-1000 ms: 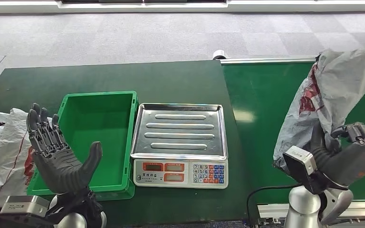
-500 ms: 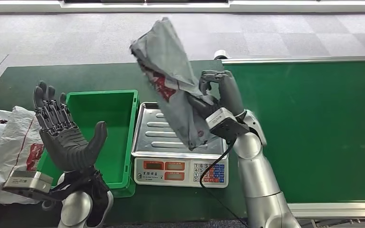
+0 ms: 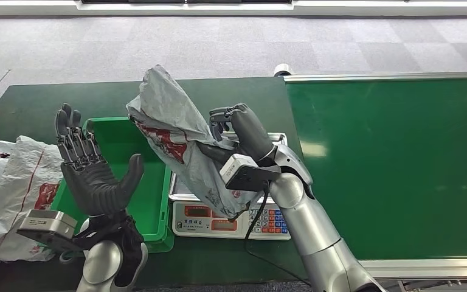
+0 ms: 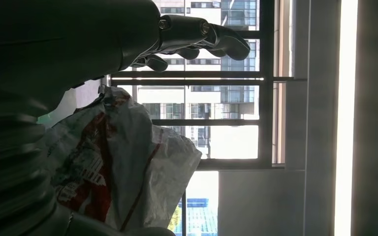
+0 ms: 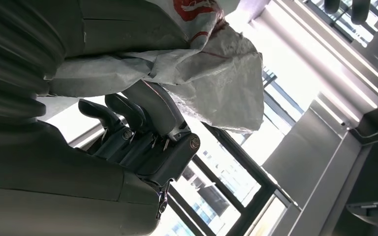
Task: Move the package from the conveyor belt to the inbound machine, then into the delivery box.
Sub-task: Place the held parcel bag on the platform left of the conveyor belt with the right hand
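Package (image 3: 176,137) grey, red print — bin (image 3: 127,152) bright green — belt (image 3: 395,164) green — scale tray (image 3: 280,143) silver.

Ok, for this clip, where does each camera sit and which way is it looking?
Head view: high on the body, looking down at the green table; both silver arms show.
Left wrist view: behind the left robot hand, facing windows.
Right wrist view: behind the right robot hand, facing windows.
All three views share the crumpled grey plastic package.
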You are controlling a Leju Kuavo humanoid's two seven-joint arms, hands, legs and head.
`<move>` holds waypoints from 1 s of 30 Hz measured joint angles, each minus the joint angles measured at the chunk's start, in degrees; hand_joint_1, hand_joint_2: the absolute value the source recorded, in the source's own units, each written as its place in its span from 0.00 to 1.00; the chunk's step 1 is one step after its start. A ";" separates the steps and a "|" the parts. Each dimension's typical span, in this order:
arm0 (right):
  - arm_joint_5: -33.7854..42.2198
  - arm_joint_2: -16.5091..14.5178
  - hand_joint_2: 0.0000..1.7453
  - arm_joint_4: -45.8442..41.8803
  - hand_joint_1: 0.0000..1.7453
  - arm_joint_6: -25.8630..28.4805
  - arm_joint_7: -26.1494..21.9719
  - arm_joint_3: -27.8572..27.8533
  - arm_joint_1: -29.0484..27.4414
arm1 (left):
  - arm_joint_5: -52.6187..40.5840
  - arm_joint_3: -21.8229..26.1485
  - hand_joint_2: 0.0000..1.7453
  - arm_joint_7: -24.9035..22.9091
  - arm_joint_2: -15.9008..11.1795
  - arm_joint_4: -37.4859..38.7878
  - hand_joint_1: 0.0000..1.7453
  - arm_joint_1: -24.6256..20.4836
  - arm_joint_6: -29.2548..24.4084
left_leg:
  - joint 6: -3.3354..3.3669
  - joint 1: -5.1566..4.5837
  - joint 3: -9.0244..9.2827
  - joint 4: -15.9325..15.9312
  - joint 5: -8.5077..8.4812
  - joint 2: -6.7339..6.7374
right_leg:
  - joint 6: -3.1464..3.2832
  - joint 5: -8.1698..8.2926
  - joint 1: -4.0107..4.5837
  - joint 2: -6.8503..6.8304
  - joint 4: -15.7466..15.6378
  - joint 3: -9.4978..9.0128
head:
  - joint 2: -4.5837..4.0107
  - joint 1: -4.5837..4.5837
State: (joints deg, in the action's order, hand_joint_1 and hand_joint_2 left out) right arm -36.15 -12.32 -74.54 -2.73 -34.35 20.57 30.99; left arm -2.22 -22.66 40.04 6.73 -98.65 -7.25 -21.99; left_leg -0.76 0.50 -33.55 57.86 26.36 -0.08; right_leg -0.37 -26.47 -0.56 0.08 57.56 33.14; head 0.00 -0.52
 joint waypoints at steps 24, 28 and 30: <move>0.51 1.24 1.00 0.54 0.93 1.01 0.66 1.21 -0.13 | 0.32 -0.51 1.00 0.00 -0.91 0.36 0.00 0.93 -0.07 | 0.00 0.00 -0.02 0.00 0.00 0.00 | 0.00 0.00 0.01 0.01 0.00 0.04 | 0.00 0.00; 0.23 1.26 1.00 0.95 0.00 3.03 1.33 1.58 -0.08 | 0.72 -0.52 1.00 0.00 -1.00 0.51 0.00 0.32 -1.25 | 0.00 0.00 -0.03 0.00 0.00 0.00 | 0.00 0.00 0.01 0.01 0.00 0.04 | 0.00 -0.01; -0.93 1.25 1.00 1.28 0.00 6.02 1.98 1.80 0.02 | 1.10 -0.57 1.00 0.00 -1.12 0.58 0.00 0.02 -2.16 | 0.00 0.00 -0.03 0.00 0.00 0.00 | 0.00 0.00 0.01 0.01 0.00 0.04 | 0.00 -0.01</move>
State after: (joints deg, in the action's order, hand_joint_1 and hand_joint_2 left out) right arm -37.07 -11.08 -73.26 3.28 -32.37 22.38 31.00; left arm -1.12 -23.23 40.04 5.61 -98.06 -7.22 -24.15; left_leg -0.76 0.51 -33.58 57.86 26.37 -0.08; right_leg -0.37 -26.47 -0.55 0.09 57.57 33.18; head 0.00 -0.54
